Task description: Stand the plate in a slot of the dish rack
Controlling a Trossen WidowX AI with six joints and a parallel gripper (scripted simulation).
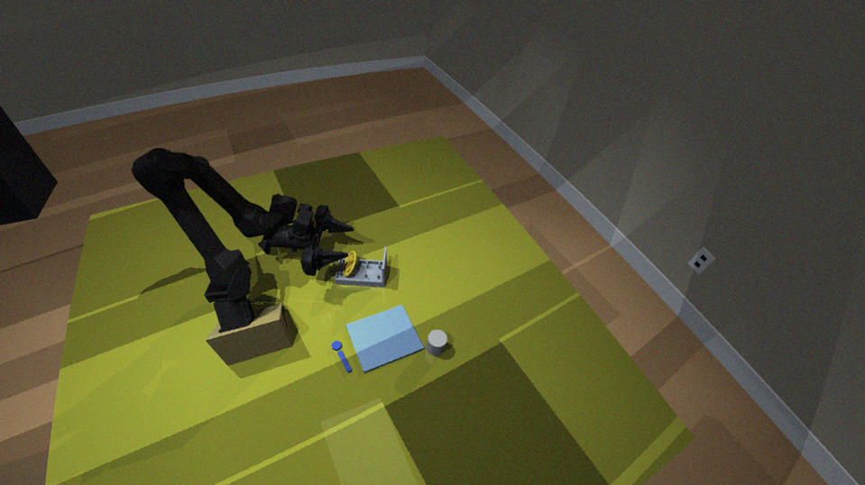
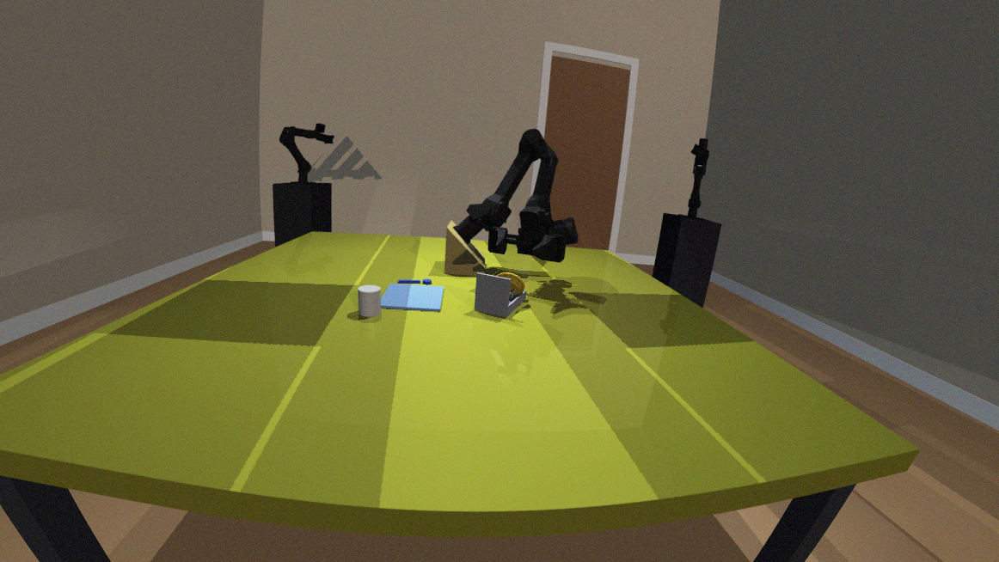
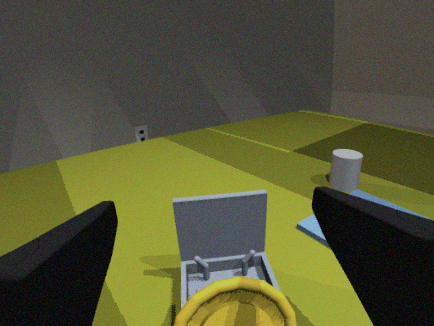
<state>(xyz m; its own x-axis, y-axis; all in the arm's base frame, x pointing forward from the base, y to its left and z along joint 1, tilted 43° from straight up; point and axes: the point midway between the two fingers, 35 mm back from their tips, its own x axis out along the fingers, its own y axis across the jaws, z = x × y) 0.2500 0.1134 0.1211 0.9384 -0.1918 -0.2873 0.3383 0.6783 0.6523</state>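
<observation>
The yellow plate [image 1: 351, 264] [image 2: 515, 283] [image 3: 235, 284] stands on edge in the grey dish rack [image 1: 362, 283] [image 2: 492, 294] [image 3: 220, 225], at the end nearer the arm. It looks slightly tilted in the top view. Its lower edge and the slot around it are hidden, so I cannot tell exactly how it sits between the rails. My gripper [image 1: 350, 242] [image 3: 217, 205] is open and empty. Its fingers are wide apart, above the plate and clear of its rim. The rack's tall end panel stands at the far end from the arm.
A light blue board [image 1: 383, 337] [image 2: 412, 296] [image 3: 310, 228] lies beside the rack. A grey-white cylinder [image 1: 436, 343] [image 2: 369, 301] [image 3: 346, 171] stands past the board. A small blue spoon-like item [image 1: 344, 361] [image 2: 409, 282] lies on the board's side nearer the arm base.
</observation>
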